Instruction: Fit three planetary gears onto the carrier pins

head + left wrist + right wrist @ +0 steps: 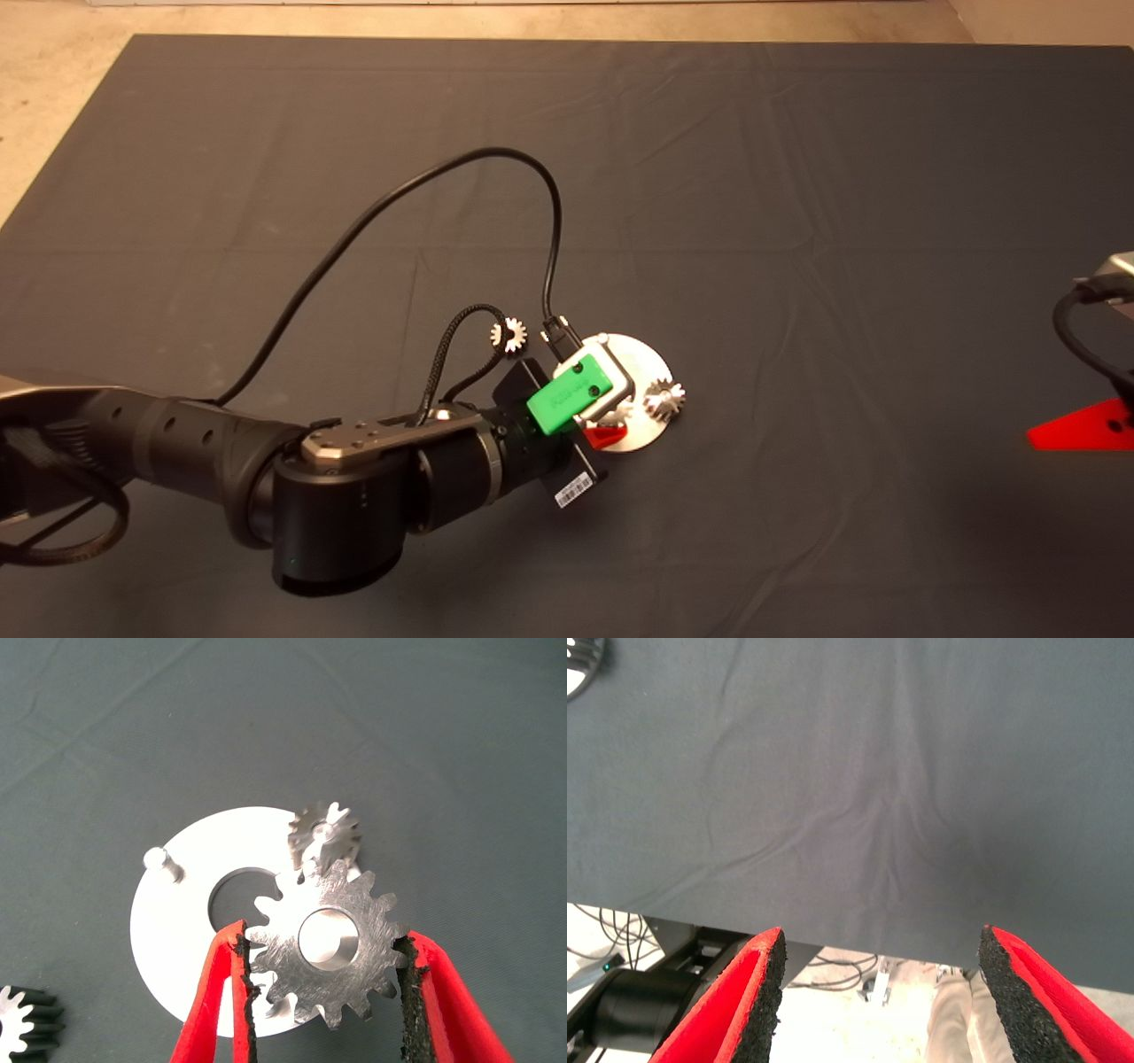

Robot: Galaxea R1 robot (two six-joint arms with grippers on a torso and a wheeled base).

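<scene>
The round silvery-white carrier plate (pixel 651 361) (pixel 177 921) lies on the mat's middle. One planetary gear (pixel 664 400) (pixel 325 835) sits on a pin at the plate's rim. One bare pin (pixel 162 859) stands upright on the plate. My left gripper (pixel 609 427) (pixel 326 948) is shut on a second gear (pixel 328 943), held flat well above the plate, its teeth well above the seated gear. What lies under the held gear is hidden. A third gear (pixel 508 335) (pixel 22 1023) lies loose on the mat beside the plate. My right gripper (pixel 1085 427) (pixel 881 943) is open, parked at the mat's right edge.
A black cable (pixel 496 159) loops from the left wrist over the dark mat (pixel 797 221). The right wrist view shows the mat's edge, cables and a person's leg (pixel 957 1010) on the floor beyond it.
</scene>
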